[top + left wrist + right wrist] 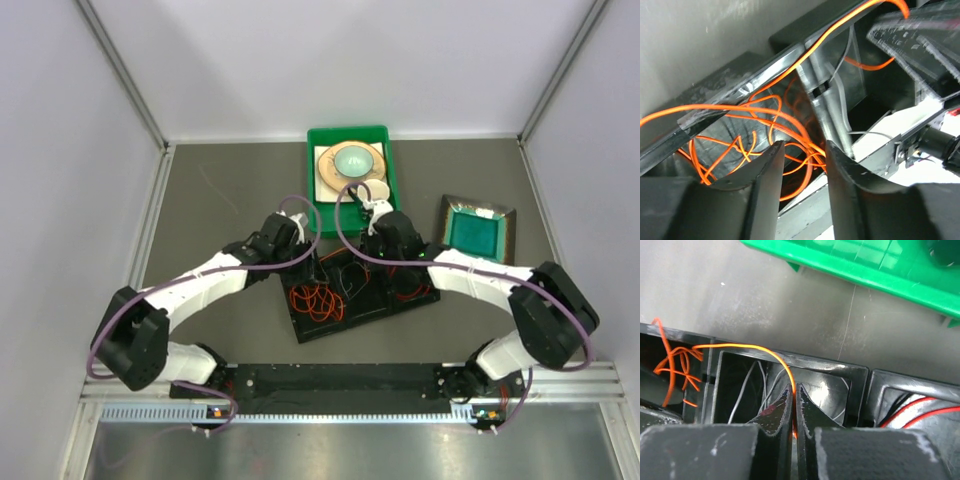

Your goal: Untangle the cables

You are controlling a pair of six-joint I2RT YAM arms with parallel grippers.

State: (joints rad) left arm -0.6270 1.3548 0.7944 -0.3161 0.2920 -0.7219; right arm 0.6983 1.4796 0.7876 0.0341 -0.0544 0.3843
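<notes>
**Right gripper pinches the orange cable, left gripper stands open over it**

Top view: a black plastic tray with compartments (300,325) lies on the dark grey table (220,200), just in front of a green plastic bin (390,165). The thin orange cable (318,300) is a loose heap in the left compartment, and the thin red cable (418,292) lies in the right one. The left gripper (310,262) and the right gripper (372,260) both reach down over the tray.

Left wrist view: the two fingers (767,172) are spread apart. Loops of the orange cable lie in the compartment beyond them, and some strands pass across the gap. I cannot tell if they touch the fingers. A pale grey thin wire (842,62) shows farther back.

Right wrist view: the fingers (780,407) are pressed together and pinch one strand of the orange cable. From the tips it arches over the tray wall to the left. Grey wires lie in the compartment under the tips, and red ones are at the right.
</notes>
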